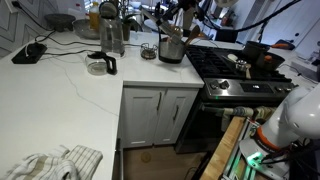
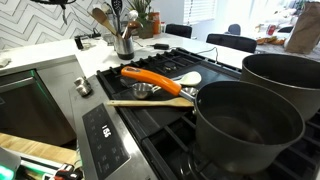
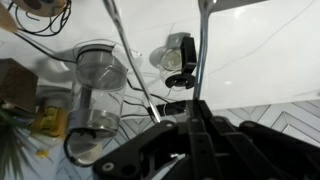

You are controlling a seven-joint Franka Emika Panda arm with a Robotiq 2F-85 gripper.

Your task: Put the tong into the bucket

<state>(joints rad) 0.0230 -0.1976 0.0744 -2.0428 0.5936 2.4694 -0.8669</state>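
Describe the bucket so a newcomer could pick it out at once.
Find the white counter beside the black stove. Near the stove's edge stands the bucket, a shiny steel cylinder holding wooden utensils. It is wider than the tall jug and bigger than the small cup nearby.

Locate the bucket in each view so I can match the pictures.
In an exterior view: the bucket stands on the white counter, beside the stove.
In an exterior view: upper left, beyond the stove, holding wooden utensils.
Wrist view: not visible.
Shared landmark: the white counter.
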